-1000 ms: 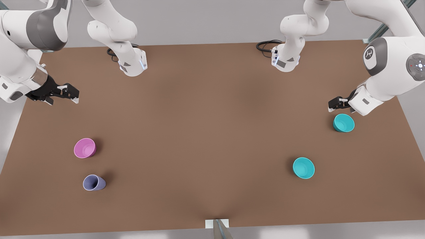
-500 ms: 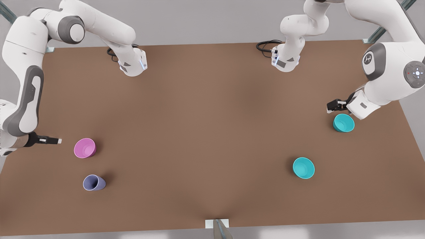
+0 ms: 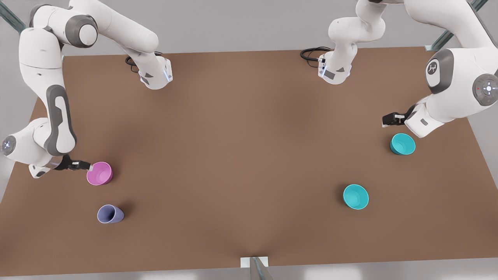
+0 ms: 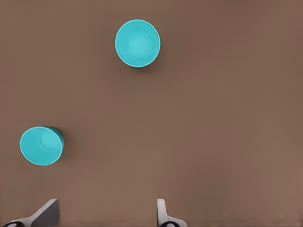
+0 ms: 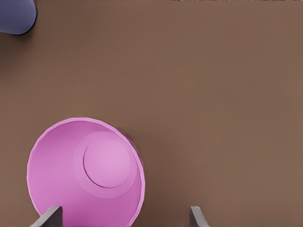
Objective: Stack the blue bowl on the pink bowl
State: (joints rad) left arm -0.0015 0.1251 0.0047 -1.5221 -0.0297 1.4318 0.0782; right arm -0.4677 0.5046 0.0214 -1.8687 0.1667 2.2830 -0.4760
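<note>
The blue bowl point(image 3: 402, 144) sits upright on the brown table point(image 3: 241, 155) at the front view's right, near the table's edge. A second teal bowl point(image 3: 355, 196) stands well apart from it, nearer the front edge; both also show in the left wrist view, the blue bowl point(image 4: 41, 145) closer to the fingertips and the second teal bowl point(image 4: 138, 43) farther off.

The left gripper point(image 3: 389, 119) hovers just beside the blue bowl on its far side, not touching it. In the left wrist view its fingers point(image 4: 162, 215) are spread wide apart over bare table, holding nothing.

The pink bowl point(image 3: 99, 173) stands upright at the front view's left. The right gripper point(image 3: 83, 166) is at its rim. In the right wrist view the fingers point(image 5: 198, 217) are spread, one finger over the pink bowl point(image 5: 85, 175) near its rim and the other over bare table; contact cannot be determined.

A lavender cup point(image 3: 110, 214) stands near the pink bowl, toward the front edge.
</note>
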